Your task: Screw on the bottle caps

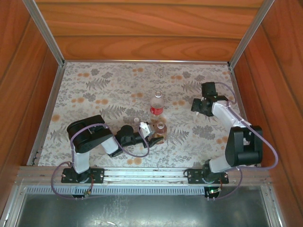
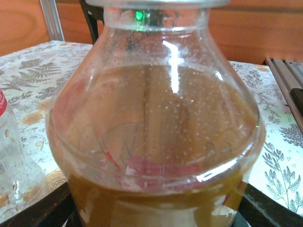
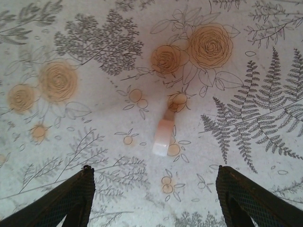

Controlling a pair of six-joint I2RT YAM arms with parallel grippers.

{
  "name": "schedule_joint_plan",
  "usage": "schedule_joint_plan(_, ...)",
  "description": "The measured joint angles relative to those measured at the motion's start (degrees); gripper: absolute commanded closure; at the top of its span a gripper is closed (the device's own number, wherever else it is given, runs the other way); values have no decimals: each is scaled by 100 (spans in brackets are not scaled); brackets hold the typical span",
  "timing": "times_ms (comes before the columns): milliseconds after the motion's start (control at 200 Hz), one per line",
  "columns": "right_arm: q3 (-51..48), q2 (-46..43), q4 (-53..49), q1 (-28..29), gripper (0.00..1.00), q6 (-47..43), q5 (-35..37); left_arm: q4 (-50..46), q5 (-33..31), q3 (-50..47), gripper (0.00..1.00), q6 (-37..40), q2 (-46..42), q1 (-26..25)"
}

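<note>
Left gripper here is clamped on the amber bottle, mid-table near the front edge. The clear bottle stands just behind it. My right gripper hangs toward the table's right edge, jaws wide and empty, with a small white cap on the table below.

No wording on the red label of the clear bottle can be read.
</note>
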Motion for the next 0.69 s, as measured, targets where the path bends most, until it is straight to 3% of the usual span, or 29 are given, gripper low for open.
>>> schedule_joint_plan(170,138,444,109,-120,29,2,-205,-2,11,0,34,0,0,0)
schedule_joint_plan(330,273,737,175,-175,41,24,-334,-2,20,0,34,0,0,0)
schedule_joint_plan(695,514,1414,133,-302,54,57,-501,-2,37,0,34,2,0,0)
